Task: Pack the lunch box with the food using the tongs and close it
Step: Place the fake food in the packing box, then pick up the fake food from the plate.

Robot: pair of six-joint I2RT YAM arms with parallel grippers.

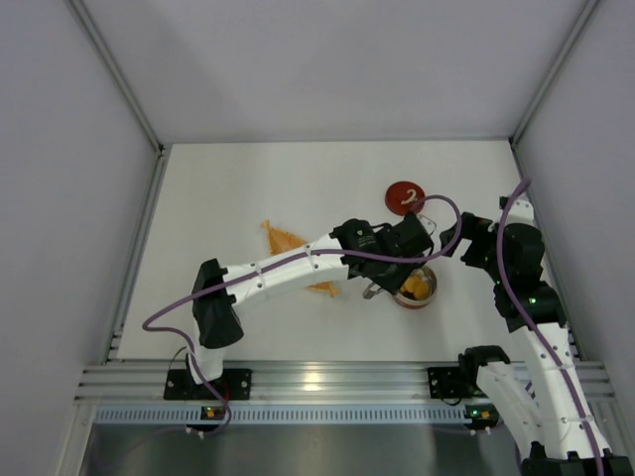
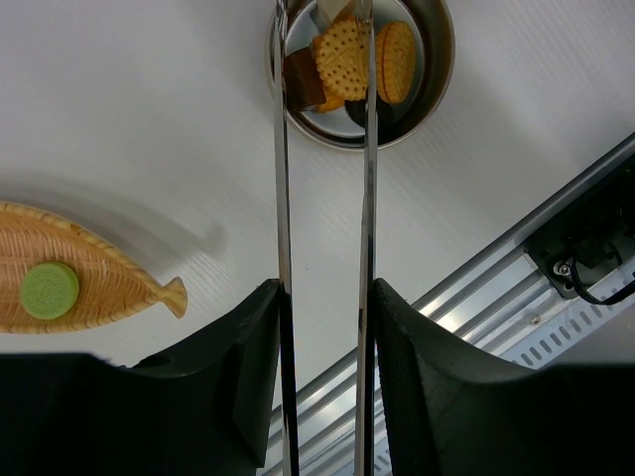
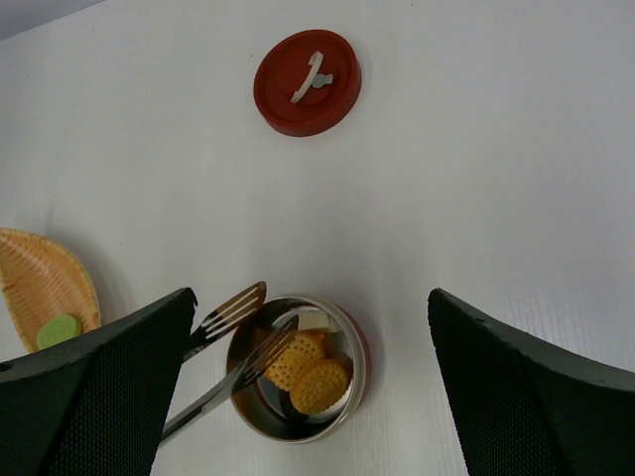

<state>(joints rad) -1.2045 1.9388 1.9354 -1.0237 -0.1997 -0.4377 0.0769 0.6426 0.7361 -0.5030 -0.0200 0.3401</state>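
The lunch box point(image 3: 359, 349), a small steel tin, stands open with food point(image 3: 319, 385) in it: two round yellow biscuits, a brown piece point(image 2: 303, 79) and a white piece. My left gripper point(image 2: 325, 327) is shut on the tongs point(image 2: 282, 198), a finger pressing on each arm. The tongs' forked tips point(image 3: 236, 312) are spread apart, one over the tin point(image 1: 415, 288) and one just outside its rim. The red lid point(image 3: 307, 81) lies flat on the table beyond the tin. My right gripper point(image 3: 310, 294) hangs wide open to the right of the tin with nothing in it.
An orange leaf-shaped dish point(image 2: 99, 278) holding one green round piece point(image 2: 50, 290) lies left of the tin. The metal rail point(image 2: 556, 228) runs along the table's near edge. White walls close in the table on both sides and at the back.
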